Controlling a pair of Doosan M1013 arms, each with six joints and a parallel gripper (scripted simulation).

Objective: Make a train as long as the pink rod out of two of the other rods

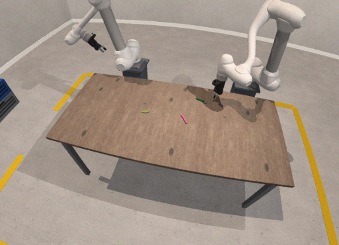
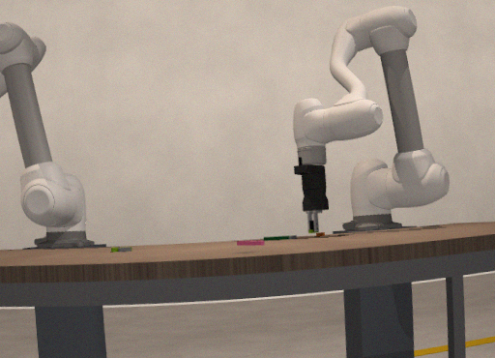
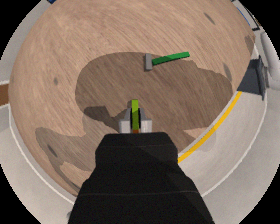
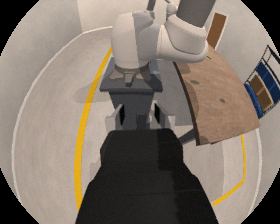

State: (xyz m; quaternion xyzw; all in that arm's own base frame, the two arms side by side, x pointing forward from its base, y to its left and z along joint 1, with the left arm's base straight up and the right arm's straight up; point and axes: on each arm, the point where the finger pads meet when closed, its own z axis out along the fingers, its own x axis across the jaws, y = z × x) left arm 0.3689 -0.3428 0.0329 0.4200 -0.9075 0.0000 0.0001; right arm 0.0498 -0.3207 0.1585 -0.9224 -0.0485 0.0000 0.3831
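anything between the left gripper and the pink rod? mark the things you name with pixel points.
Top view: the green rod (image 1: 200, 100) (image 2: 276, 238) (image 3: 171, 58), slightly off the straight line from left gripper (image 1: 215, 97) (image 2: 313, 229) (image 3: 135, 114) to pink rod (image 1: 184, 118) (image 2: 250, 242).

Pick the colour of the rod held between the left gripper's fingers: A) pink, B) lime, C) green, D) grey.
B: the left wrist view shows a lime rod clamped between the fingers of the left gripper.
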